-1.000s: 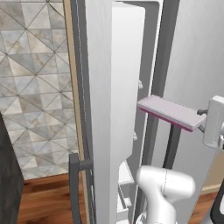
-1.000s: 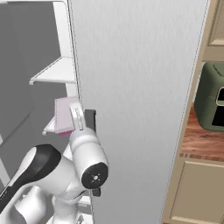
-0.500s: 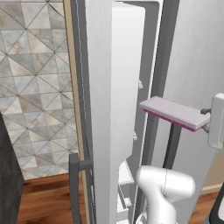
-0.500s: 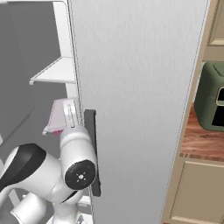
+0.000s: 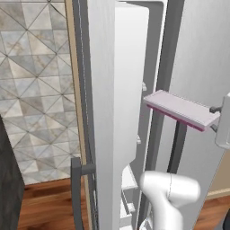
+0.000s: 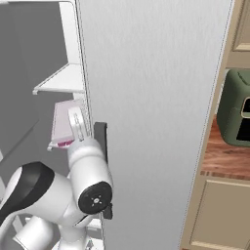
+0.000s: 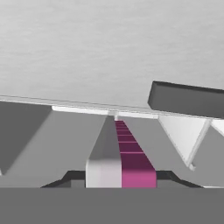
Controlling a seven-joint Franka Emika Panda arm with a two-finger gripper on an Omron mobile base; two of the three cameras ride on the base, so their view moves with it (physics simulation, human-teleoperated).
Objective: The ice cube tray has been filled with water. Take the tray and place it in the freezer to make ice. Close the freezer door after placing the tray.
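The gripper (image 7: 120, 179) is clamped on one short end of the tray (image 5: 180, 109), holding it level in the air. From the left base camera the tray juts leftward from the hand toward the gap between the open freezer door (image 5: 105, 112) and the fridge's right door (image 5: 202, 67). The dark bar handle (image 5: 76, 188) shows low on the freezer door's edge. From the right base camera the tray (image 6: 63, 122) sits just below a white freezer shelf (image 6: 61, 80), with the arm (image 6: 88, 171) in front of it. A green appliance (image 6: 237, 112) stands on the wooden counter (image 6: 227, 158) to the right.
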